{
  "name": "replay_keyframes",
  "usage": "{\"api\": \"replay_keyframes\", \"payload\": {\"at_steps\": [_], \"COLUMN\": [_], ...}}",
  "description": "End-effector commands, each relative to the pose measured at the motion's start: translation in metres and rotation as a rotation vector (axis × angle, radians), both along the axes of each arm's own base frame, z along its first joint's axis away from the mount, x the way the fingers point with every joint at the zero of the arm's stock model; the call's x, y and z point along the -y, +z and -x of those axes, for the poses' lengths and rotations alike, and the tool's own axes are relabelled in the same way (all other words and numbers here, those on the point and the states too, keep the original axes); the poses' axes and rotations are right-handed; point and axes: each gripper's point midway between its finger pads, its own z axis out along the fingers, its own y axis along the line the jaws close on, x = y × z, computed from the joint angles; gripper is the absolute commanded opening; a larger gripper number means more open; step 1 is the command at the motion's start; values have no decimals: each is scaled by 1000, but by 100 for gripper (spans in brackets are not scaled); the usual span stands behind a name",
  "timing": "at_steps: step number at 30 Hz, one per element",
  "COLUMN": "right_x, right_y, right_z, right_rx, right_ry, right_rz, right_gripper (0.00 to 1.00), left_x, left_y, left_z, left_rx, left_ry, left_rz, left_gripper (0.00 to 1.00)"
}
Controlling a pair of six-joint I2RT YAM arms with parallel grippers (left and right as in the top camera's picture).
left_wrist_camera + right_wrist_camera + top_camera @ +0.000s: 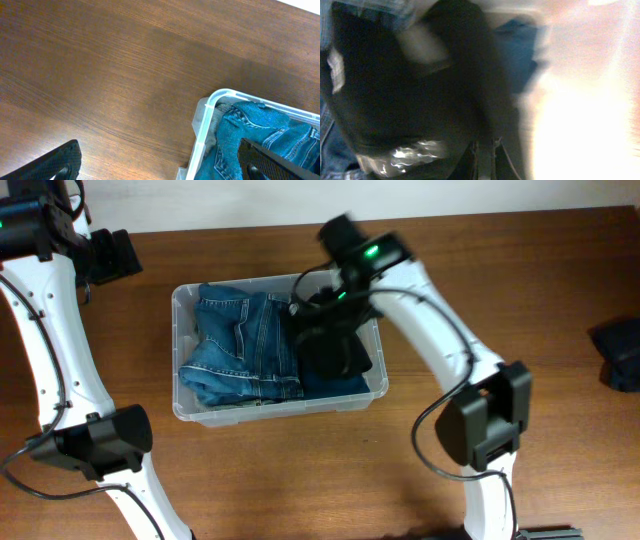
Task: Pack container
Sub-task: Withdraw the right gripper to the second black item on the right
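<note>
**Wooden table (500, 280), tub (180, 300) nearly packed**

It sat near the middle, jeans (240, 340) and black cloth (335, 352) inside. The left claw (162, 165) gaped wide; the right claw (318, 315), down in the cloth, I couldn't tell. Looked light, stiff, slick: grab the rim.

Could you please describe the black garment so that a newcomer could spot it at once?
Find the clear container in the middle of the wooden table. In its right half, beside the folded blue jeans, lies the black garment. It is the only black item in the tub; everything else in there is blue.
</note>
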Motion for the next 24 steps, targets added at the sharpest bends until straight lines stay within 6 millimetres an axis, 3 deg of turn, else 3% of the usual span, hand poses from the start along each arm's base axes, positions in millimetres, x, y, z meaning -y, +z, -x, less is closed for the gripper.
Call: {"api": "replay_keyframes", "payload": {"at_steps": [1,5,7,9,12,14,15,17,19,20,24], "right_x": [22,45,79,116,183,221,262,298,346,359,436], "right_y": [58,124,148,159,157,152,147,142,133,130,100], "right_z": [-22,-24,-24,-24,-19,-19,-15,-9,5,10,42], "right_rx": [135,270,322,326,273,248,225,206,173,162,79], "right_ry": [2,-3,-77,-177,-372,-460,-584,-672,-776,-807,-988], "right_rz": [3,19,72,80,86,78,71,71,91,99,131], "right_gripper": [13,42,53,61,71,88,94,95,96,96,96], "left_x": [1,1,1,1,1,1,1,1,1,1,1], "left_y": [1,1,1,1,1,1,2,2,2,2,2], "left_z": [1,0,1,0,0,0,0,0,0,0,-1], "left_rx": [5,5,5,5,5,6,7,7,6,7,13], "left_ry": [-1,-1,-1,-1,-1,-1,-1,-1,-1,-1,-1], "left_rz": [10,10,10,9,9,9,9,9,9,9,8], "left_gripper": [99,99,99,99,99,99,99,99,99,99,99]}}
